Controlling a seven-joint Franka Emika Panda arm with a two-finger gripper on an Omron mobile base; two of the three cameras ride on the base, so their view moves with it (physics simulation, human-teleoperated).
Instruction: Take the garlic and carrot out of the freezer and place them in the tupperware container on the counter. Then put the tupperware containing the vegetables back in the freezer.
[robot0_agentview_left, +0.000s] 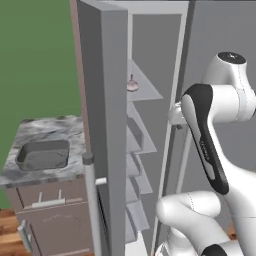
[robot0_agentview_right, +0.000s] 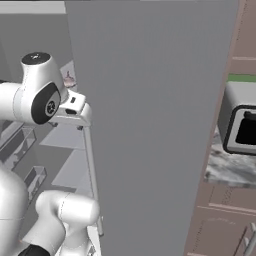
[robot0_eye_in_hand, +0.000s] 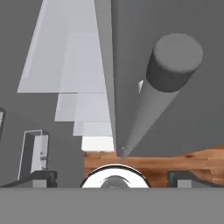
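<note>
The freezer (robot0_agentview_left: 107, 125) stands open, its thick door edge facing the left base camera, and up on one of the upper slanted shelves sits the garlic (robot0_agentview_left: 132, 85), a little pinkish bulb with its dark stem tip pointing up; from the right base camera the same bulb peeks out just beside the arm's upper joint. No orange speck of carrot can be made out on any shelf from here. Over to the left, the tray (robot0_agentview_left: 44, 155) lies flat on the marbled desk (robot0_agentview_left: 47, 131), well apart from the freezer's shelves, with brownish cabinet drawers below it. The white arm rises at the right of the left base view, its hand up against a door's long bar handle (robot0_agentview_left: 182, 165). In the hand view, that bar handle runs away toward the wooden floor (robot0_eye_in_hand: 153, 164), its round end cap close and large at the upper right, and the stacked pale shelves fan out on the left. The fingers (robot0_eye_in_hand: 43, 177) show as two dark tips at the bottom corners of the hand view, spread as wide as they go, with nothing pinched between them; the bar handle sits ahead of the gap, and whether anything touches it cannot be told.
</note>
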